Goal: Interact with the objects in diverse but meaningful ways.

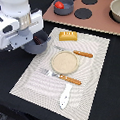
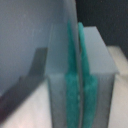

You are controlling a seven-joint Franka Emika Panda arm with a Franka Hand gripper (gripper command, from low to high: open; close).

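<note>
In the wrist view my gripper (image 2: 76,75) has its green pads (image 2: 84,70) pressed nearly together on a thin grey-blue wall, which looks like the rim of the near pot (image 1: 39,43). That pot sits at the placemat's far-left corner, half hidden under my arm (image 1: 17,23). A second grey-blue pot (image 1: 63,6) on the toy stove (image 1: 101,16) holds the red tomato (image 1: 58,4). The bread loaf (image 1: 68,35), tan plate (image 1: 64,62) and an orange-handled fork (image 1: 62,77) and knife (image 1: 75,52) lie on the mat. The sausage is in the near pot.
A white spatula (image 1: 64,96) lies at the near edge of the striped placemat (image 1: 96,59). Black burner discs (image 1: 83,13) dot the stove, and a grey bowl (image 1: 117,8) stands at the exterior view's far right. Dark tabletop surrounds the mat.
</note>
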